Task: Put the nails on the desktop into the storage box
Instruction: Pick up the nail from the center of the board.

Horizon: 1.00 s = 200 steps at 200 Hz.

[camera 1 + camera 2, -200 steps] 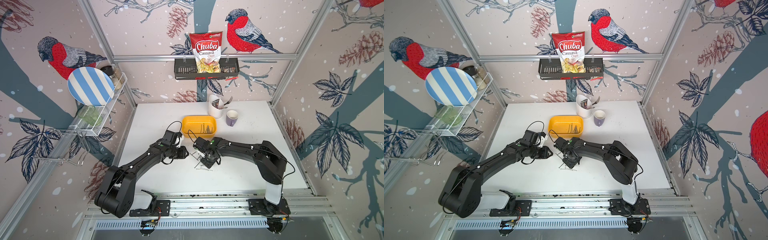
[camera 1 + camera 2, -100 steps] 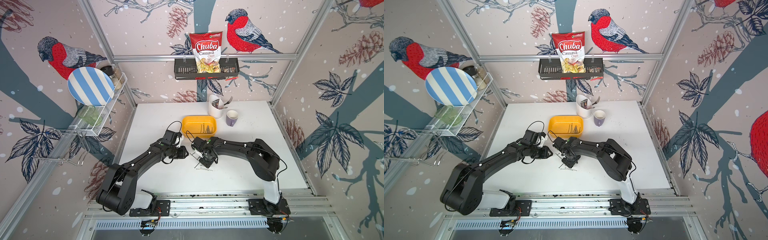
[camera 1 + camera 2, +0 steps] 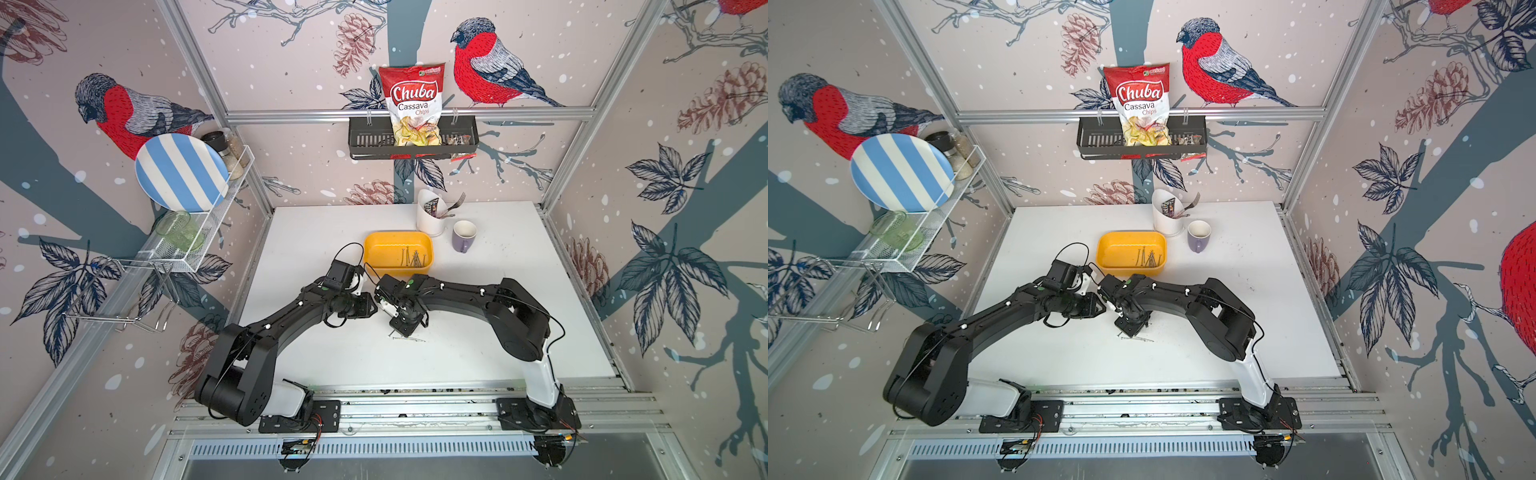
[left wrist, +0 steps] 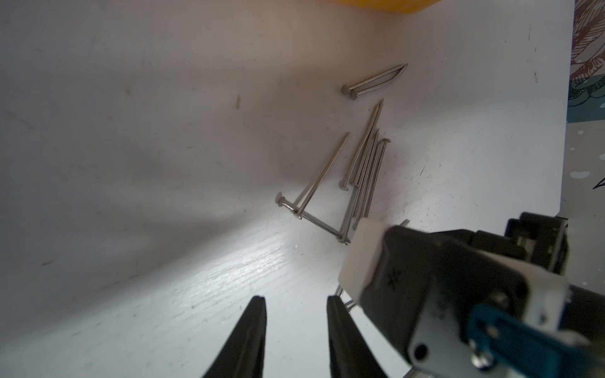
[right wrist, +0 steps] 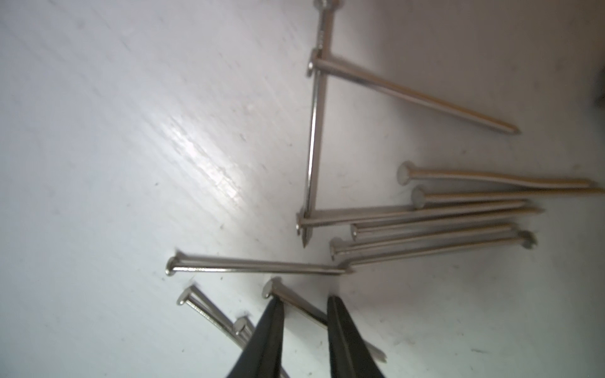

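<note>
Right wrist view: nails (image 5: 425, 221) loose and flat on the desktop (image 5: 131, 163), most in a rough parallel bundle just beyond the fingertips, a few crossed at angles. Closer in, one nail (image 5: 294, 302) straddled by the right gripper (image 5: 305, 303): head just beside one fingertip, shaft slanting through the gap and out past the other finger, so long axis oblique to the closing line rather than square to it. Fingers parted, gap far wider than the shaft; no pinch visible yet, nothing lifted. Probably calls for a squeeze catching the shaft near the head; risks swivelling or skidding the nail on the smooth top. Left gripper (image 4: 296, 301) likewise parted and empty, hovers just beside the right one at the edge of the pile, so looks the farther of the two from that nail. In both top views, lies near behind the two wrists, toward the back wall: storage box (image 3: 384, 255), a small heap of nails already inside, more left on the desktop than one grasp seems able to take
</note>
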### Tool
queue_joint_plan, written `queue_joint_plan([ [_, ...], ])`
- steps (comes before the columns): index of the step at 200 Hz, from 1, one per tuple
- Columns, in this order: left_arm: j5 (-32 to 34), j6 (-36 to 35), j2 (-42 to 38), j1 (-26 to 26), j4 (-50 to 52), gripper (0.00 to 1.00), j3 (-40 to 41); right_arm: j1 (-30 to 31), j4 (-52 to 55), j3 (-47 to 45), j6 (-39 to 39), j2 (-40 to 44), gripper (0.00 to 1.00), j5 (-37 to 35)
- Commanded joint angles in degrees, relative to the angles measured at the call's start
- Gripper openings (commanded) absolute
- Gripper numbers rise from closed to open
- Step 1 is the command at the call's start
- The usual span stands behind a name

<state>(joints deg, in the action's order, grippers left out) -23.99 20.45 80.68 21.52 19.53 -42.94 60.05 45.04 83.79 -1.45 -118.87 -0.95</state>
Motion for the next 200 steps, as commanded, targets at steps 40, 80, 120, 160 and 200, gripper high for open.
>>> queue_joint_plan([
  [40, -1.21, -1.48, 1.14, -0.25, -1.91, 0.35, -0.24, -0.25, -0.16, -5.54, -1.4, 0.16, 0.14, -0.83],
  [80, -1.35, -1.46, 1.32, -0.24, -1.98, 0.35, -0.26, -2.3, -2.34, -10.79, -2.93, 2.95, 0.1, -1.07],
  [120, -1.74, -1.4, 1.71, -0.24, -2.19, 0.35, -0.3, -4.34, -4.06, -15.67, -4.3, 5.23, 0.06, -1.58],
  [160, -2.07, -1.29, 2.11, -0.32, -2.51, 0.35, -0.37, -7.34, -5.98, -18.52, -6.64, 7.56, 0.0, -0.56],
  [200, -2.06, -1.41, 2.22, -0.33, -2.46, 0.35, -0.64, -10.97, -8.29, -18.05, -9.68, 11.5, 0.0, 4.16],
])
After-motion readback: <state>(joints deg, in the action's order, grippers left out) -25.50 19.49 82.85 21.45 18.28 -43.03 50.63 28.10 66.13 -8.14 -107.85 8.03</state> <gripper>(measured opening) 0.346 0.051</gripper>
